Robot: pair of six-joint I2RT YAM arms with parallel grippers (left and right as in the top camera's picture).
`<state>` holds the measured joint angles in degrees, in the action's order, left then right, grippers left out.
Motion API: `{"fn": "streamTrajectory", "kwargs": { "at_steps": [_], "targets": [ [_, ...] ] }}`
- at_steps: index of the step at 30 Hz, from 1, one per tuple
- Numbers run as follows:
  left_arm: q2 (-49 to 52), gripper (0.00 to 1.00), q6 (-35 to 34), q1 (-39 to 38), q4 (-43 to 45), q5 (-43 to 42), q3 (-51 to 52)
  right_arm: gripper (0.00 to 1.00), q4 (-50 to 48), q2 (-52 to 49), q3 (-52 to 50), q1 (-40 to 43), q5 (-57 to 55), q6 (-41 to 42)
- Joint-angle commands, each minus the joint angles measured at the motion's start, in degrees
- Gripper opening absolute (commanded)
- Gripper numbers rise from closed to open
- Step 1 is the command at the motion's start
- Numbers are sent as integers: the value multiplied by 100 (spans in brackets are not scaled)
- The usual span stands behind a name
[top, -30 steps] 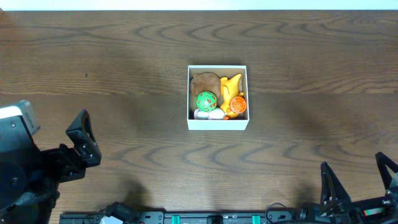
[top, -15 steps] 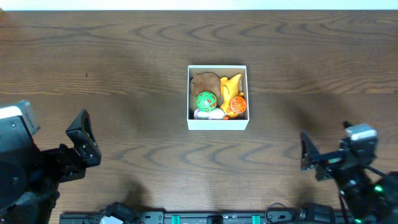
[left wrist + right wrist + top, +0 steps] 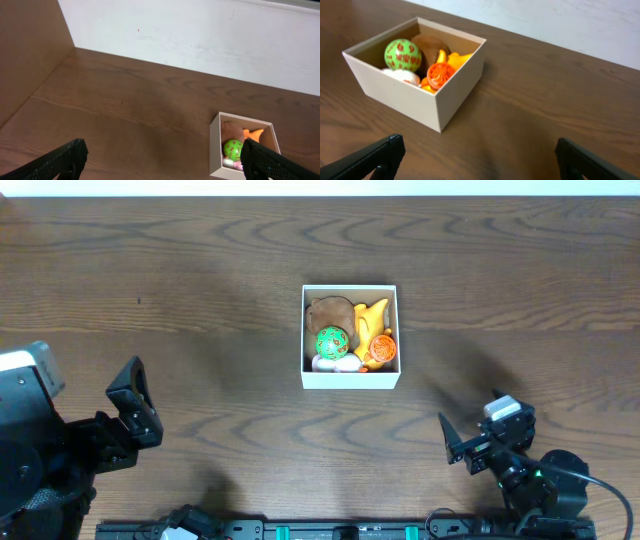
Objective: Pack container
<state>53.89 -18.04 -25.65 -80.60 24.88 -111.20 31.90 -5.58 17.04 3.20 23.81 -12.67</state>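
One white cardboard container stands on one dark wooden table. Five toys lie inside it, one of each kind:

- one brown lump at eleven o'clock
- one yellow curved toy at one o'clock
- one orange ridged round toy at four o'clock
- one green ball with red marks at eight o'clock
- one white-and-pink piece at seven o'clock, partly hidden

Two grippers are in view, each with two black fingers: the left gripper at eight o'clock of the table, the right gripper at five o'clock.
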Motion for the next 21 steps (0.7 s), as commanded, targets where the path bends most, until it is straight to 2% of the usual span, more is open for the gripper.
{"fn": "streamTrajectory", "kwargs": {
  "at_steps": [1, 10, 21],
  "targets": [
    [2, 98, -28, 24, 4, 116, -9, 99, -22, 212, -229, -66, 15, -286],
    [2, 98, -28, 24, 4, 116, -9, 99, -50, 527, -824, -59, 0, -413],
    [2, 98, -28, 24, 4, 116, -9, 99, -87, 527, -855, -59, 0, -409]
  ]
}}
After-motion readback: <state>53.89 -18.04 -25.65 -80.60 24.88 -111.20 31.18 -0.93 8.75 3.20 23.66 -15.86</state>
